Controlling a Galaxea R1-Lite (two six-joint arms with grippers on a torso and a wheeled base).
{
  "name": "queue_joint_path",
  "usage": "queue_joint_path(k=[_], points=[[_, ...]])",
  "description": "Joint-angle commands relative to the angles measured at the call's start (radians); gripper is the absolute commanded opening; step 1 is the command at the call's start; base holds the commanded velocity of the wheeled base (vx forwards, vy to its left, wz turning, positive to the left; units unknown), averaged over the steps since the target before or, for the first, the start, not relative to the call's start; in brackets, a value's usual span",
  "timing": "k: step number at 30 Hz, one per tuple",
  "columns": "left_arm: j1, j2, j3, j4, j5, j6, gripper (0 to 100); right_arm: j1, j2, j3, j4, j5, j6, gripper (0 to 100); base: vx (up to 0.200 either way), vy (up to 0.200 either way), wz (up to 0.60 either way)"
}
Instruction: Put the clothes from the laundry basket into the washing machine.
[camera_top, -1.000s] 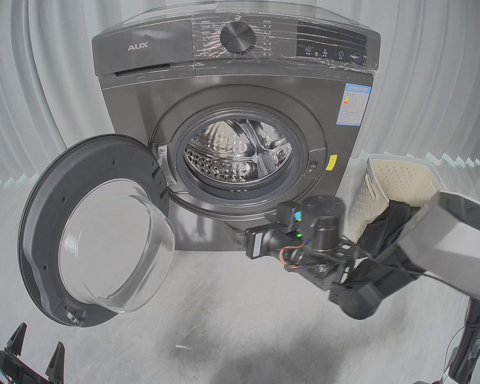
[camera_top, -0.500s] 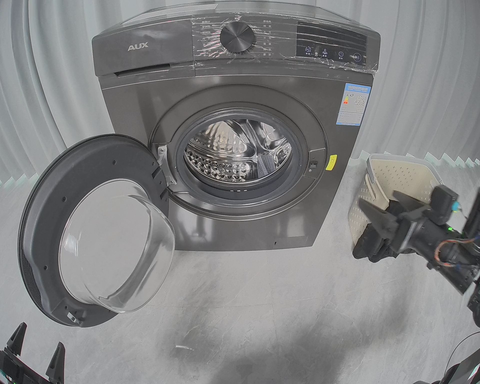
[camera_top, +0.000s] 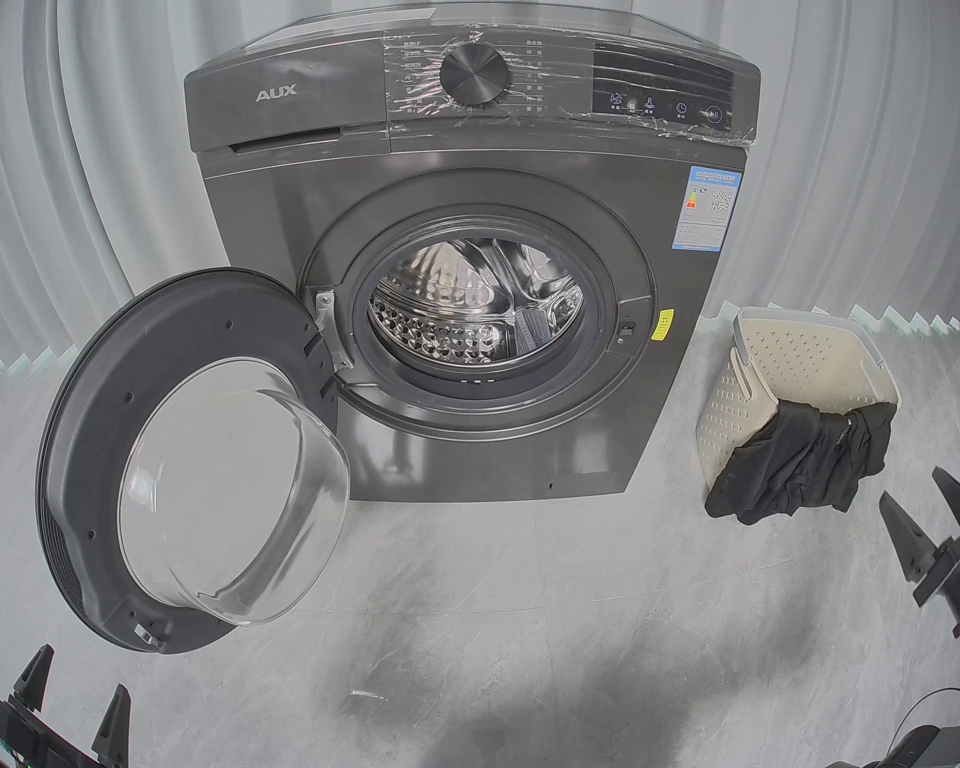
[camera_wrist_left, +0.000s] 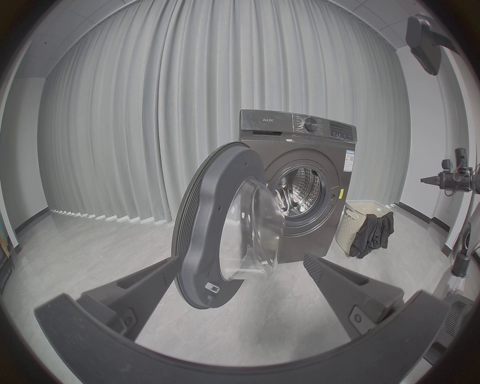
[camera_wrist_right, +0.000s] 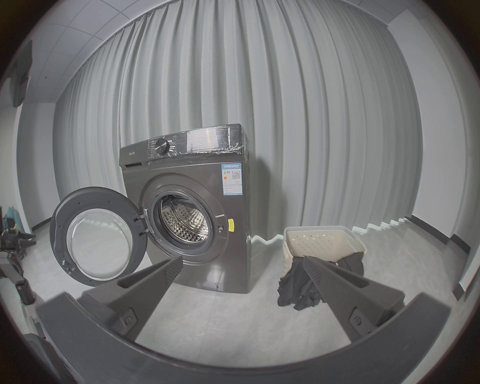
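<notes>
The first pick looks not yet begun: the right gripper (camera_top: 925, 515), fingers spread and empty, sits at the head view's right edge just below the laundry basket (camera_top: 800, 345), whose black garment (camera_top: 800, 460) drapes over its front rim. The washing machine (camera_top: 300, 200) at centre has its door (camera_top: 90, 450) swung wide left and no clothes visible in the drum (camera_top: 470, 300); the left gripper (camera_top: 80, 675), also spread, sits lower left. Next, the right gripper likely must pinch the bunched cloth and carry it left.

The grey washing machine (camera_top: 300, 200) stands with its round door (camera_top: 100, 450) open at 8 o'clock of the drum (camera_top: 470, 300). At its 4 o'clock, black clothes (camera_top: 805, 460) hang over the front rim of the cream laundry basket (camera_top: 735, 400).
</notes>
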Motion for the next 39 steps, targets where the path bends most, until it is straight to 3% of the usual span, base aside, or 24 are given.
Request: queue_joint_path(k=[1,4,9,14,18,21,30,31,34,37,39], points=[[0.0,-0.017,0.016,0.0,-0.002,-0.006,100,-0.054,-0.269,0.066,0.144,0.007,-0.006,100,0.0,0.0,0.0],[0.0,-0.017,0.018,0.0,0.0,0.001,100,-0.057,-0.379,0.061,0.268,0.007,-0.014,100,0.0,0.0,0.0],[0.003,-0.017,0.018,0.0,0.0,0.003,100,-0.109,-0.52,0.063,0.448,0.007,-0.066,100,0.0,0.0,0.0],[0.003,-0.017,0.018,0.0,0.003,0.001,100,-0.14,-0.617,0.066,0.533,0.007,-0.065,100,0.0,0.0,0.0],[0.003,-0.017,0.018,0.002,0.004,-0.003,100,-0.212,-0.774,0.066,0.678,0.01,-0.068,100,0.0,0.0,0.0],[0.001,-0.017,0.018,0.002,0.004,0.0,100,-0.224,-0.829,0.066,0.767,0.017,-0.056,100,0.0,0.0,0.0],[0.001,-0.017,0.016,0.0,0.006,-0.011,100,-0.221,-0.829,0.066,0.776,0.001,-0.06,100,0.0,0.0,0.0],[0.001,-0.017,0.018,0.0,0.006,-0.01,100,-0.221,-0.829,0.066,0.78,-0.022,-0.063,100,0.0,0.0,0.0],[0.001,-0.017,0.018,0.0,0.006,-0.008,100,-0.222,-0.829,0.066,0.793,0.007,-0.029,100,0.0,0.0,0.0],[0.001,-0.017,0.016,0.0,0.004,-0.013,100,-0.222,-0.829,0.066,0.803,0.033,0.049,100,0.0,0.0,0.0],[0.001,-0.017,0.018,0.0,0.006,-0.011,100,-0.221,-0.829,0.066,0.823,0.049,0.056,100,0.0,0.0,0.0]])
